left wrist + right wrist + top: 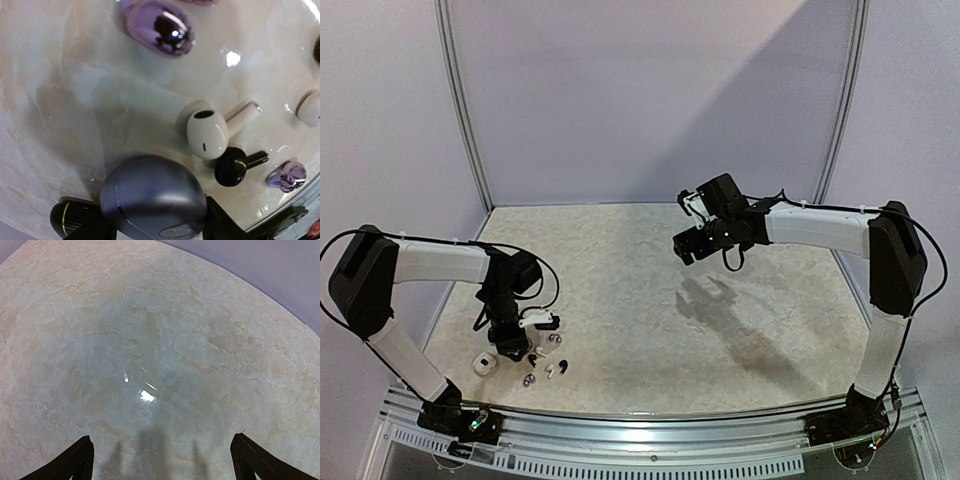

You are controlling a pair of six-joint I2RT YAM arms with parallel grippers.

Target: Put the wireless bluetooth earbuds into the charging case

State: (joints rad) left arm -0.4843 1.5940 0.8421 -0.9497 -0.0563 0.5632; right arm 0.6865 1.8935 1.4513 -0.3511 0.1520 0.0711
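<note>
Pinching grey-blue charging case (pixel 152 195) w/ L gripper (pixel 155 222), jaws part-closed, both fingers (pixel 216 222) touching its sides. Resting on marbled table (pixel 75 100). Lying just up-right of case: white earbud (pixel 207 132), stem pointing away. Sitting right of case, just beside that white one: black earbud (pixel 235 165). Lying further right: small lavender earbud (pixel 286 175). Peeking out at case's lower left: gold-ringed black charging case. Lying well above case: shiny lavender earbud (pixel 160 27). Hovering far right of case, overhead view: R gripper (pixel 688 245), spread wide, holding nothing.
</note>
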